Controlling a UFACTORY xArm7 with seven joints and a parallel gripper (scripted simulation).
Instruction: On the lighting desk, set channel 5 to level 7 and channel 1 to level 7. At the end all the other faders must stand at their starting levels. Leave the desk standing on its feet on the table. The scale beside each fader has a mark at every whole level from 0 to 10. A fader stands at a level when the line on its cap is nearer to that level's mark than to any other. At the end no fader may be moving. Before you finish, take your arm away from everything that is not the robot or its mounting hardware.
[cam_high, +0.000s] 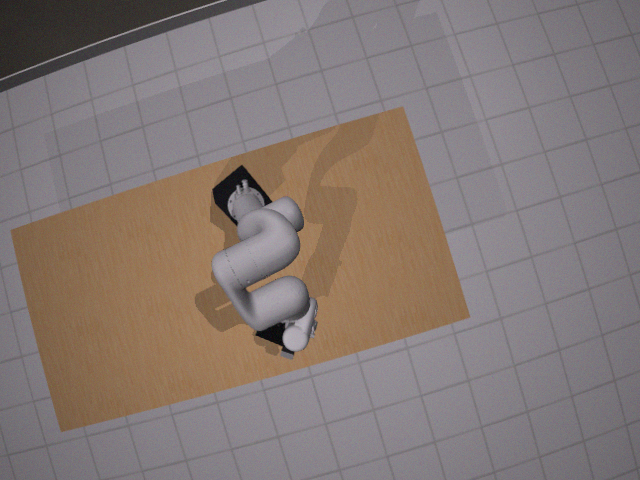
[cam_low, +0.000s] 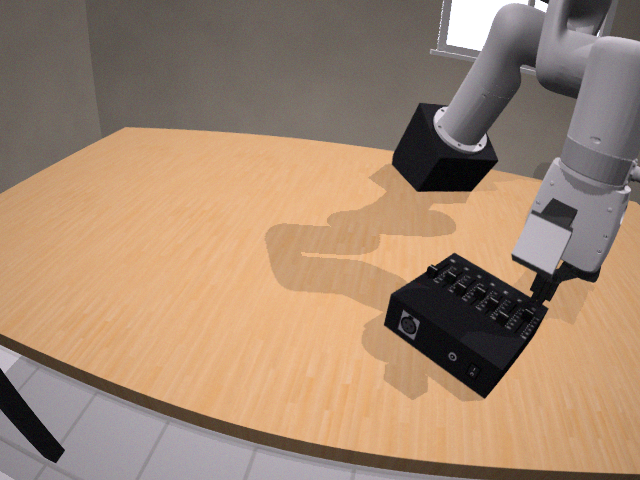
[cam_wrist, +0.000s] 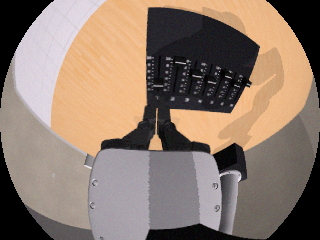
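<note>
The black lighting desk (cam_low: 462, 322) stands on its feet on the wooden table, with a row of several faders (cam_low: 483, 297) across its top. My gripper (cam_low: 540, 297) is shut with nothing between the fingers, tips pressed together. It points down at the desk's right end, by the last fader (cam_low: 527, 316) in the row. In the wrist view the shut fingertips (cam_wrist: 158, 119) sit just below the leftmost fader (cam_wrist: 158, 84) of the desk (cam_wrist: 196, 60). In the overhead view the arm hides the desk almost wholly; only a dark corner (cam_high: 268, 338) shows.
The arm's black base block (cam_low: 442, 152) stands behind the desk. The table's front edge (cam_low: 310, 444) runs close below the desk, and its right edge is well away from the gripper.
</note>
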